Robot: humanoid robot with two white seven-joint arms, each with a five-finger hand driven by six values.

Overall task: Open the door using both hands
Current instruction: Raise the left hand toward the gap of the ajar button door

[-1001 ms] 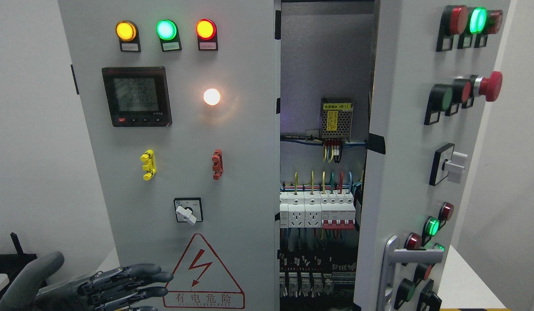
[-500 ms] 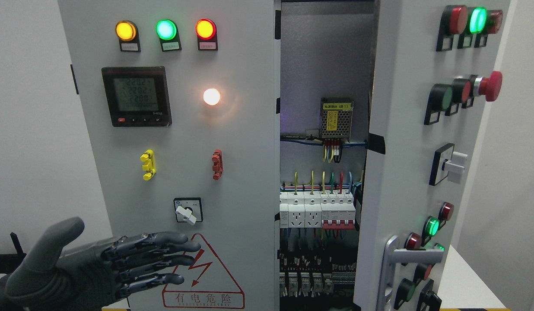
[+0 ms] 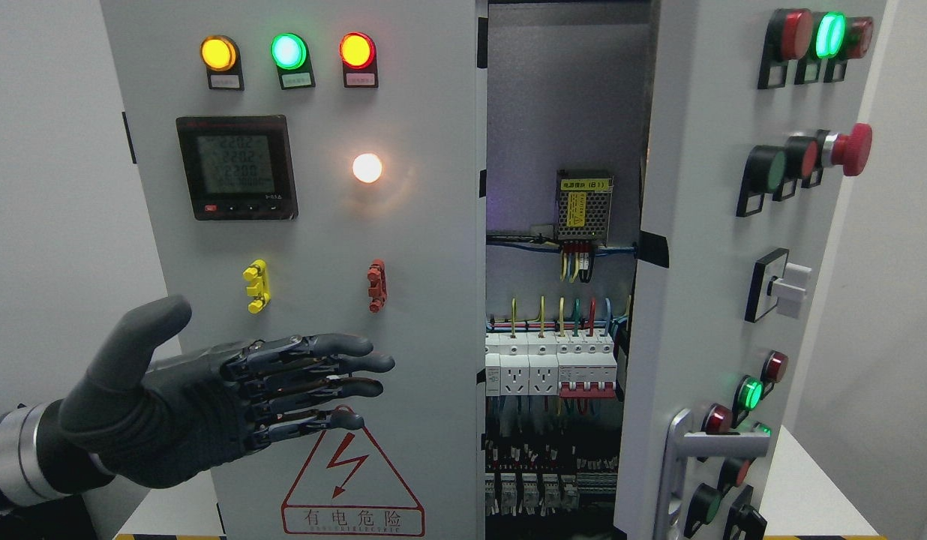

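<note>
1. Nearest at about 8 o'clock: the left robot hand (image 3: 208,405), fingers (image 3: 336,367) spread flat and holding nothing, hovering in front of the left door (image 3: 313,247). No right robot hand anywhere in view.
2. Progress, I'd say halfway: the right door (image 3: 703,262) at 3 o'clock is swung open, the left one looks shut, so that leaf is what's left.
3. Counts: two doors, three pilot lamps (image 3: 287,51) up at 11 o'clock, one meter (image 3: 236,166), one handle (image 3: 677,465) at 5 o'clock.
4. Farthest back: the breakers (image 3: 553,367) inside the cabinet.
</note>
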